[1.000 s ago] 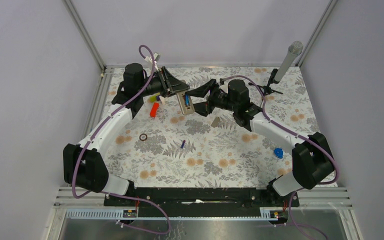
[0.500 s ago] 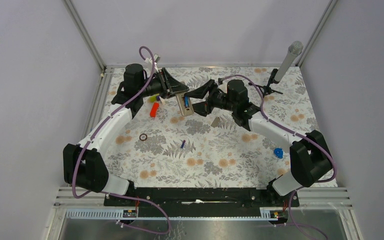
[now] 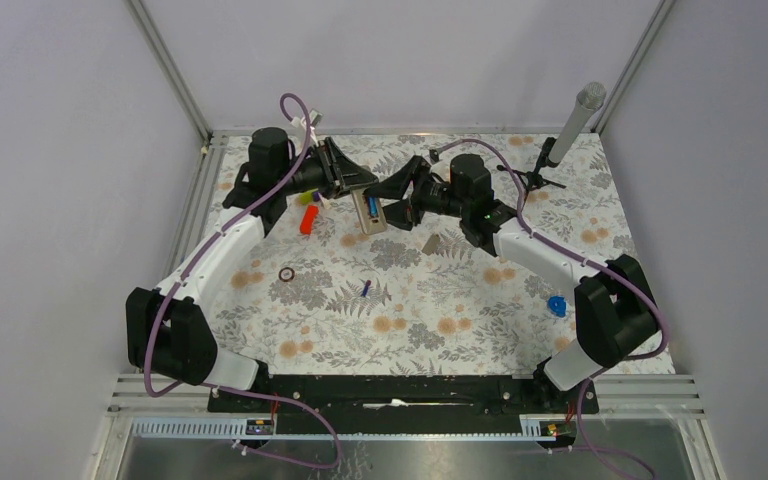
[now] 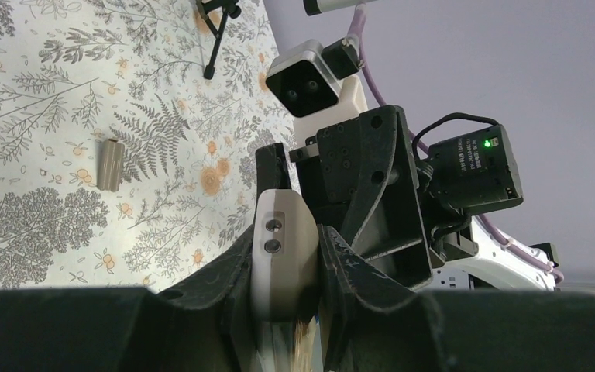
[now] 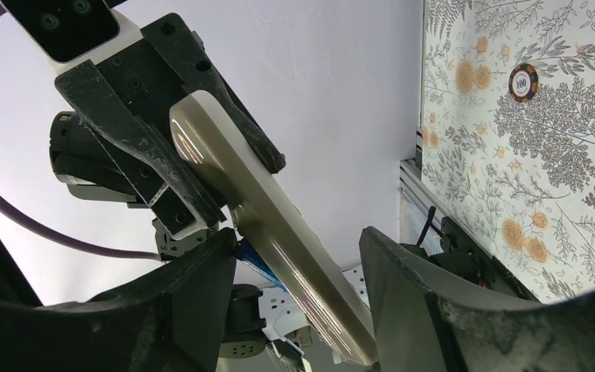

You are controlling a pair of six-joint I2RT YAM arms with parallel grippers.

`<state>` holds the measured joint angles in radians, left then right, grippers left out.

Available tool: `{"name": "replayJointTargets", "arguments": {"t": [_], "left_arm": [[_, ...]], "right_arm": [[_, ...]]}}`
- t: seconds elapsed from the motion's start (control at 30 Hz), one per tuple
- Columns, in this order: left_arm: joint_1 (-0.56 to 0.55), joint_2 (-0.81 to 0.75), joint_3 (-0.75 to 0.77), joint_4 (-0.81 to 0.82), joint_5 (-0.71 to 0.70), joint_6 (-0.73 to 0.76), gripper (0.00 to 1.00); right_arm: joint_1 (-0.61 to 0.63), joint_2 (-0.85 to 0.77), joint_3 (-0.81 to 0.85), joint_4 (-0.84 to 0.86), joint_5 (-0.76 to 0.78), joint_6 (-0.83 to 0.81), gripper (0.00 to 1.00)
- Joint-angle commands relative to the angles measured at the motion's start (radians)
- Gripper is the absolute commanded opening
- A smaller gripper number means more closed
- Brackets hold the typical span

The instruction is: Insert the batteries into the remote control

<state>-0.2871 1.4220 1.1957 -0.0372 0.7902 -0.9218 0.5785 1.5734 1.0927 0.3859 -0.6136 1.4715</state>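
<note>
The remote control is held up off the bench near the middle of the far edge, with one blue battery sitting in its back. The left hand is clamped tight on one end. The right hand is spread wide, fingers straddling the other end, gripping nothing as far as I can see. The other battery lies loose mid-bench. The grey cover is just right of the remote and the orange-red block sits toward the left edge.

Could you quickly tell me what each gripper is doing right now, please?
Left gripper: shut on the remote control.
Right gripper: open, straddling the remote control.
</note>
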Motion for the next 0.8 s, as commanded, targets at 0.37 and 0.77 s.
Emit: {"name": "replayJointTargets", "arguments": {"t": [0.37,0.77], "left_arm": [[0.002,-0.014,0.111,0.014,0.014,-0.052,0.00],[0.001,-0.015,0.102,0.015,0.043,-0.045,0.00]], "right_arm": [[-0.002,-0.002,-0.001,0.037,-0.047,-0.050,0.54],[-0.002,0.035,0.043,0.022,-0.094,-0.094,0.57]]}}
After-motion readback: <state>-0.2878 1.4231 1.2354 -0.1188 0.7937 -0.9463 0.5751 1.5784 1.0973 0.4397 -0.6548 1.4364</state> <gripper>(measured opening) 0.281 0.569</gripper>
